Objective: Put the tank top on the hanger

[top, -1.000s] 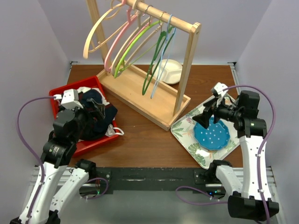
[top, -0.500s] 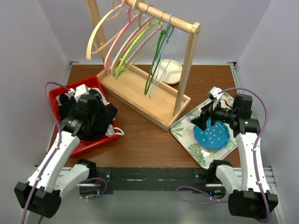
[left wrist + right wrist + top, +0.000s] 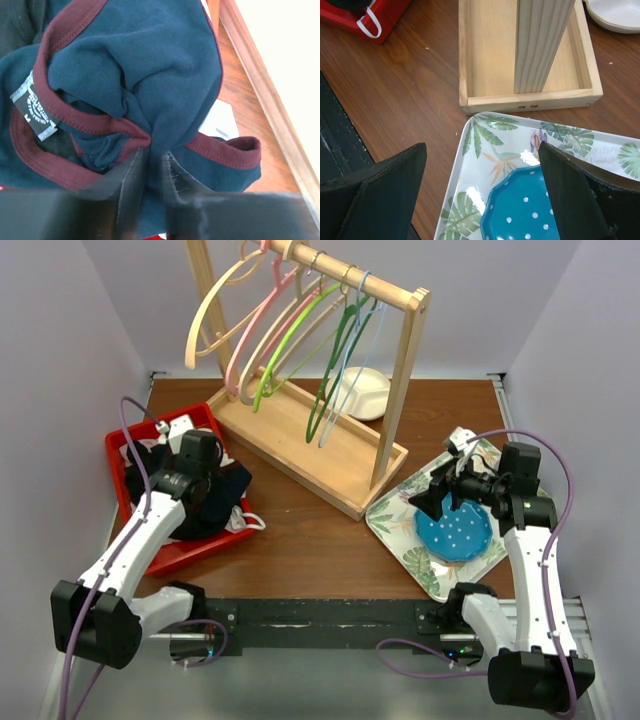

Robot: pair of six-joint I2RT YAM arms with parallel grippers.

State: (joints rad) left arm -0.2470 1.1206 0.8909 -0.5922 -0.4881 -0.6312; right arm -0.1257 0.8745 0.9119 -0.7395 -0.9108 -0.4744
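The tank top [image 3: 150, 60], navy with dark red trim and a size label, lies bunched in the red bin [image 3: 120, 455] on the left. My left gripper [image 3: 154, 160] is down in the bin, shut on a fold of its navy fabric beside the red trim; seen from above, the left gripper [image 3: 207, 487] sits on the heap. The light-blue hanger [image 3: 357, 345] hangs near the right end of the wooden rack [image 3: 400, 390], beside a dark green one. My right gripper [image 3: 482, 170] hovers open, holding nothing, over the leaf-print tray [image 3: 470, 145].
Cream, pink and green hangers [image 3: 270, 350] crowd the rack's left part. A white bowl [image 3: 365, 395] sits behind the rack base. A blue dotted plate [image 3: 455, 532] lies in the tray at the right. A white cloth loop [image 3: 247, 523] hangs over the bin's edge.
My left arm has reached down and forward into the bin, and its jaws have gone from open to shut on the tank top. The right arm has shifted only slightly.
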